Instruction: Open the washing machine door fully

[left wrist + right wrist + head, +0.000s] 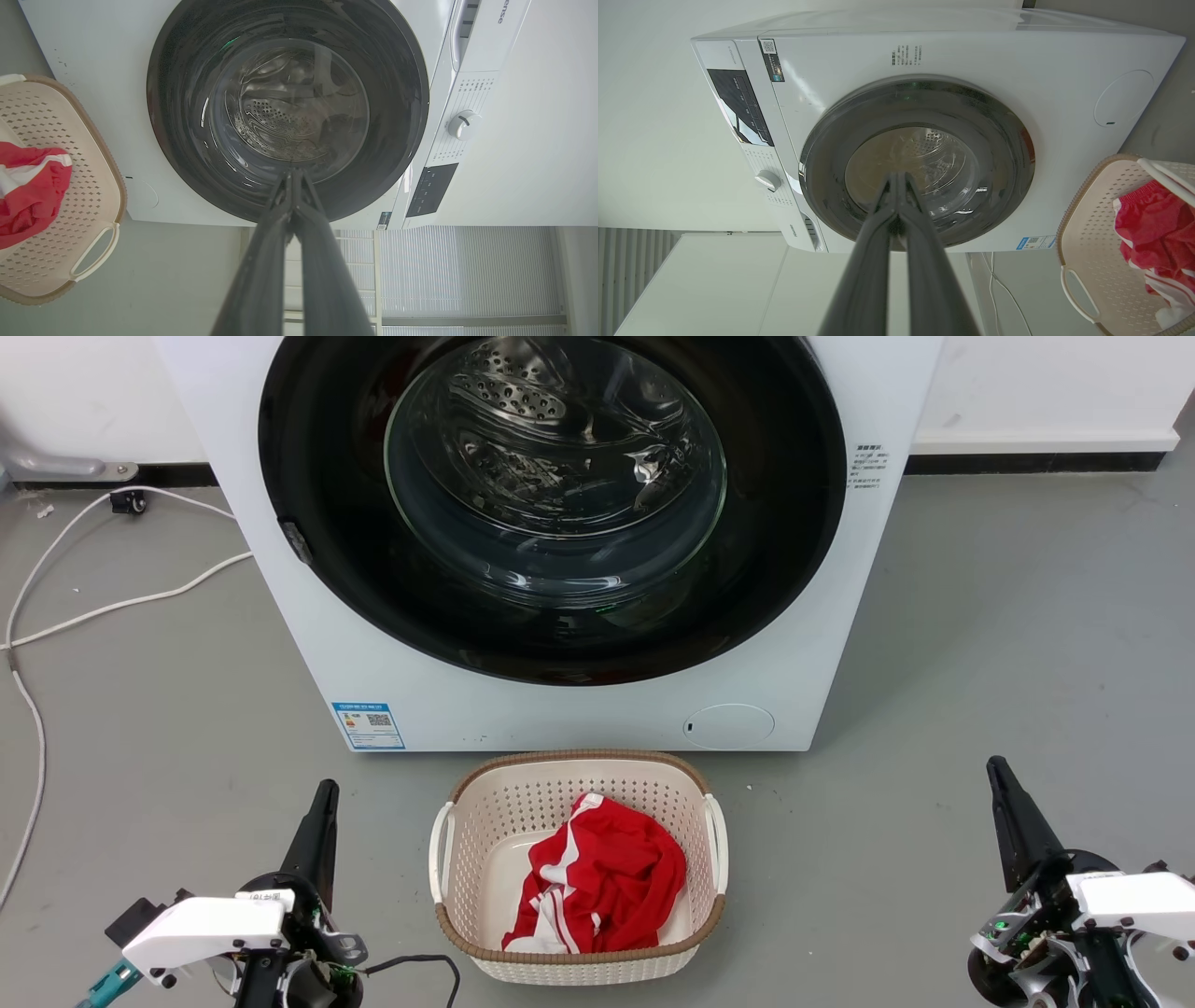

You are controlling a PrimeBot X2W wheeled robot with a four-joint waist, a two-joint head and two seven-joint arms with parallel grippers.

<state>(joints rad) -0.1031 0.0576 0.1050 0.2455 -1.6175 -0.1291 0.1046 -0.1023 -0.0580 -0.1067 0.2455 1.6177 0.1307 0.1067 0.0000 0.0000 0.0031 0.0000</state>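
Nearest the head camera: left gripper [324,795] at lower left, right gripper [999,775] at lower right. On each, the two long fingers lay pressed together, tips meeting, nothing between them. Both hung over the grey floor [980,616], well apart from the machine.

Between them a beige laundry basket [579,758] stood on the floor with a crumpled red-and-white garment [607,873] inside. Its far rim sat just beside the foot of the white machine [560,714].

Beyond that was the washing machine door [555,485], shut, its glossy black rim [308,448] against the white front and nearly as wide as the cabinet. It lay ahead of and above both grippers, roughly centred between them. Each wrist view looked along its own closed fingers at the glass bowl [294,116].

Handling, judged:
- The door is probably rigid and fairly heavy.
- The rim and glass are probably slippery, and the glass should not be knocked.
- A small grey notch [297,543] on the rim's left edge looked like the pull point. If so, the hinge is on the right, though no hinge was visible.
- The left gripper sat on the notch's side. A fingertip would hook there, pull toward the robot, then swing the door wide.
- Could not tell whether the basket clears the swing.

Farthest: a white cable [103,607] on the floor at left.
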